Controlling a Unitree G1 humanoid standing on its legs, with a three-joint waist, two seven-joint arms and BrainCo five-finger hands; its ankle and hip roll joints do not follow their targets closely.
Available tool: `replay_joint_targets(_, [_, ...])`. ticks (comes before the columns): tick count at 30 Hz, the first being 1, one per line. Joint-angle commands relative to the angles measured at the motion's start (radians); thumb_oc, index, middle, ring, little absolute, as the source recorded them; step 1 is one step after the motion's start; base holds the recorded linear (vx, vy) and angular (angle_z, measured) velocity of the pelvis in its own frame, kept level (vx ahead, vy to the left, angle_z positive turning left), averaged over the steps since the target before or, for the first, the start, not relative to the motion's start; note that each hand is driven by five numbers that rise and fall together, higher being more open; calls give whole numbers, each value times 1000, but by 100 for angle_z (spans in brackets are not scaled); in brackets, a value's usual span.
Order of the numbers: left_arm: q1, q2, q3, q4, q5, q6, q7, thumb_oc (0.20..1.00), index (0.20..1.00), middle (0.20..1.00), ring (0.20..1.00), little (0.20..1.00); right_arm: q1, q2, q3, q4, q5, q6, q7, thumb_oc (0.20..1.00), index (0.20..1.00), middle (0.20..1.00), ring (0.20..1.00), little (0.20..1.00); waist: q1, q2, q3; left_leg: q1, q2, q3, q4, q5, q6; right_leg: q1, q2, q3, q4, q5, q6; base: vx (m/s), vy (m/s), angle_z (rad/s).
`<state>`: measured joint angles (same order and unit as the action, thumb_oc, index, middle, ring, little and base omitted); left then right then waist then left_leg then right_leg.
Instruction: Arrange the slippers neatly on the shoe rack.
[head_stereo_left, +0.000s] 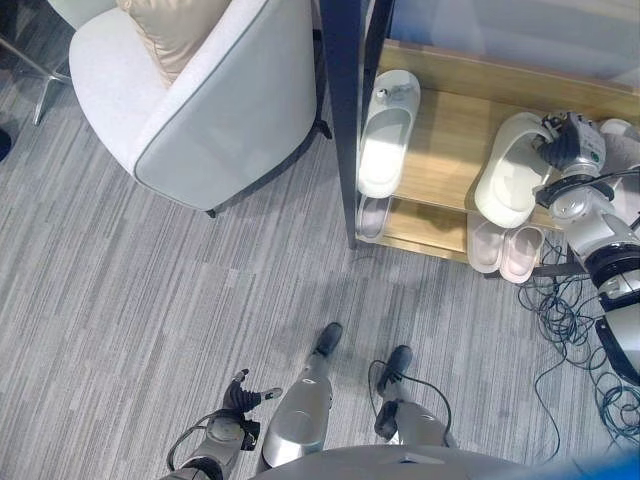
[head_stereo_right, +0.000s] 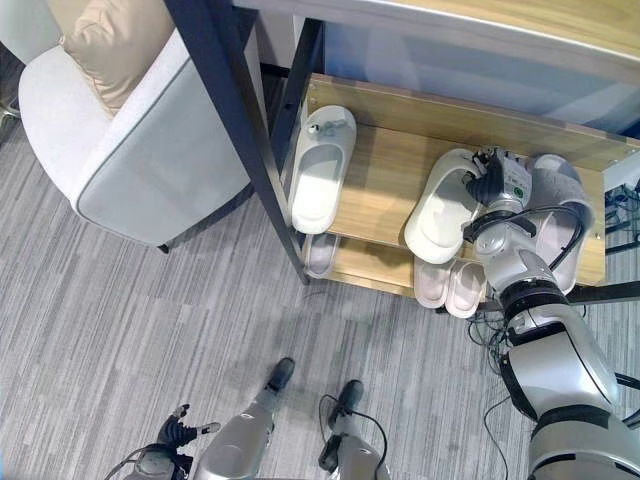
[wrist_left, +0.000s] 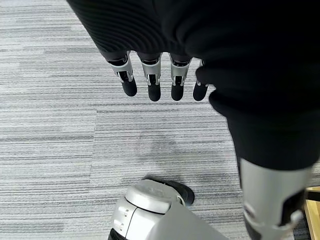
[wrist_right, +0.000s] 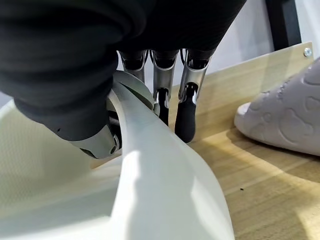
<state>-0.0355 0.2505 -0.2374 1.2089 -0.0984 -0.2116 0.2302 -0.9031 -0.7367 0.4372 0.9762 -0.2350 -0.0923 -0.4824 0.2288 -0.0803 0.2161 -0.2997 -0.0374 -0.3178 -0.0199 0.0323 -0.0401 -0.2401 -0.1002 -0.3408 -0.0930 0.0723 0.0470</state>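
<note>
The cream slipper was sitting on the upper wooden shelf of the shoe rack, angled a bit with its toe end poking over the front edge. My right hand was on its heel end, and from the right wrist camera the fingers were curled down over the slipper's side wall with the thumb on the inner side, so it was pinching that rim. The dark tips were at or just above the wood, I couldn't tell which.

Just beside it toward the right end of the shelf lay a grey slipper with a bumpy pattern, partly behind my forearm. At the left end of the same shelf was a white slipper, lying straight, toe to the back, well apart from the cream one. On the lower shelf I could see a pale pink pair side by side under the cream one, and another slipper peeking out below the white one.

My left hand hung low over the grey carpet, fingers relaxed and holding nothing. A light grey armchair with a beige cushion stood just left of the rack.
</note>
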Motion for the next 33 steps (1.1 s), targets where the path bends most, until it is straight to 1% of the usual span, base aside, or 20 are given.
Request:
replay_joint_targets(1, [-24,18,-49,29,-20,-9,31,1000,1000,1000,1000,1000,4,-57,-10,-56,-46,-3,-72,200,200,200,200,200,18,-17,-20,-34,19,29,-67,48,-63,84,-56,-20,6,-50,126,-37,49,1])
replay_joint_targets(7, [-25,13,-45,19,-14,-10,37,1000,1000,1000,1000,1000,16,-75,-47,-174,-92,6,-113,200,200,200,200,200,21,-27,-16,-36,16,21,-67,45,-57,83,-62,-24,6,-44,130,-8,14,1])
replay_joint_targets(8, [-78,19,-32,38,-28,-8,30,1000,1000,1000,1000,1000,2,-72,-28,-223,-114,9,-100,200,200,200,200,200,11,-31,-14,-35,16,25,-67,44,-57,82,-62,-20,6,-43,130,-20,50,6])
replay_joint_targets(10, [-91,18,-39,39,-52,-9,29,1000,1000,1000,1000,1000,-60,-63,-15,-183,-91,16,-98,200,200,200,200,200,13,-35,-18,-41,14,23,-67,42,-55,76,-64,-19,6,-42,131,-12,44,8])
replay_joint_targets(12, [-69,21,-36,45,-61,-13,28,1000,1000,1000,1000,1000,-66,-67,-16,-157,-79,12,-106,200,200,200,200,200,23,-39,-20,-45,10,19,-67,42,-53,76,-65,-24,6,-43,131,-2,3,-2])
replay_joint_targets(18, [-44,65,-21,48,-80,-16,12,1000,1000,1000,1000,1000,-115,-66,12,-102,-16,-3,-84,200,200,200,200,200,60,-63,-8,-60,-2,6,-67,43,-55,73,-68,-39,6,-39,135,4,11,9])
replay_joint_targets(30, [-49,80,-21,55,-101,-17,-10,1000,1000,1000,1000,1000,-134,-30,39,-36,36,-12,-41,200,200,200,200,200,83,-77,-2,-77,-14,-6,-67,45,-54,64,-74,-57,6,-37,137,7,9,4])
replay_joint_targets(31, [-47,82,-21,55,-101,-17,-10,1000,1000,1000,1000,1000,-135,-29,38,-31,42,-13,-39,1000,1000,1000,1000,1000,84,-78,-2,-77,-14,-6,-67,45,-54,64,-74,-58,6,-36,137,28,16,4])
replay_joint_targets(33, [-45,84,-21,54,-107,-18,-14,1000,1000,1000,1000,1000,-127,-23,28,-24,64,-17,-36,1000,1000,1000,1000,1000,86,-77,0,-76,-15,-7,-67,45,-53,66,-74,-58,6,-36,137,14,15,4])
